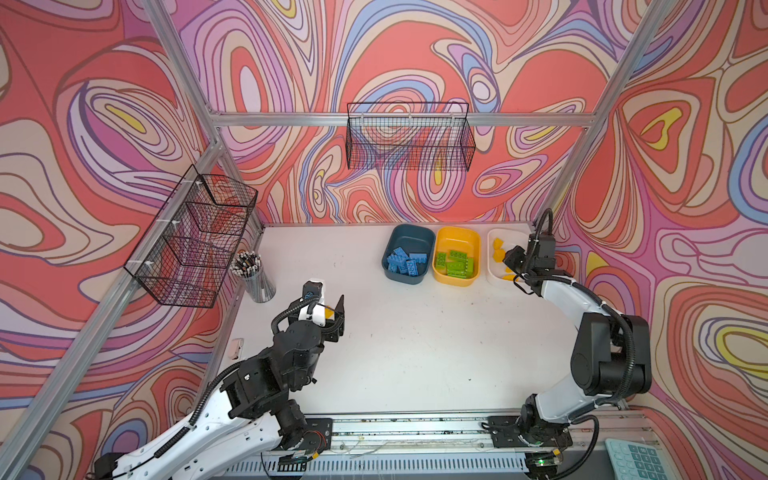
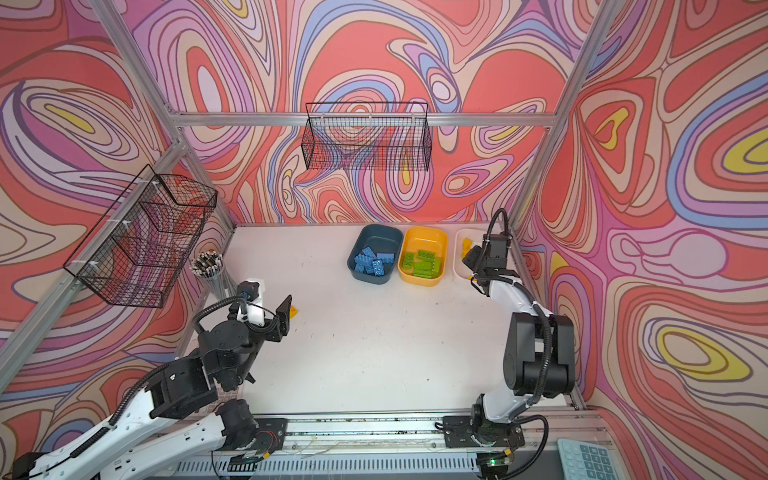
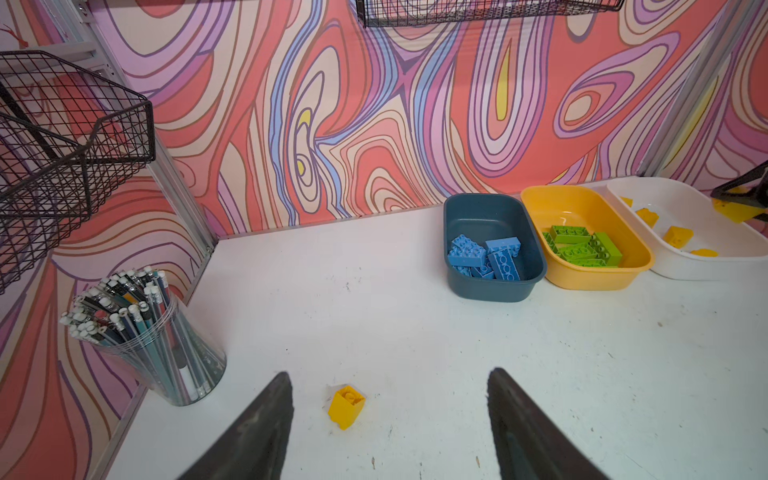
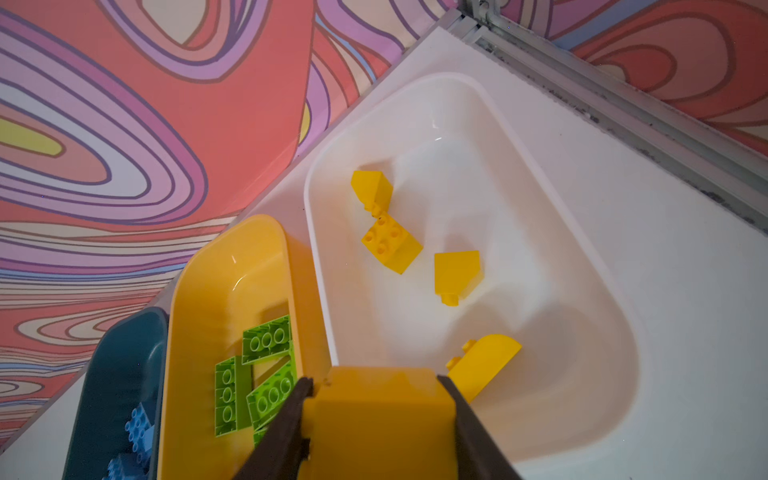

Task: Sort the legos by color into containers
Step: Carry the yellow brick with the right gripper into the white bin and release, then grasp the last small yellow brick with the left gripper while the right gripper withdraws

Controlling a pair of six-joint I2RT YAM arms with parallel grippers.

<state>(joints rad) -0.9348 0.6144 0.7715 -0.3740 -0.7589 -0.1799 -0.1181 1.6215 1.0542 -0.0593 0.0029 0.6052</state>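
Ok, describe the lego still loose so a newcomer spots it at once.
Start on the left of the white table, by the cup of pencils. Before the open left gripper lies a small yellow lego. It alone sits on bare tabletop; the rest are in tubs or the right gripper.

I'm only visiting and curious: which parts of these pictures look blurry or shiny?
Right wrist view: the held yellow brick is soft, close to the lens, and glare streaks the yellow tub. Left wrist view: the left gripper looks blurred.

Three tubs (image 1: pixel 409 237) side by side, legos (image 1: pixel 406 262) inside
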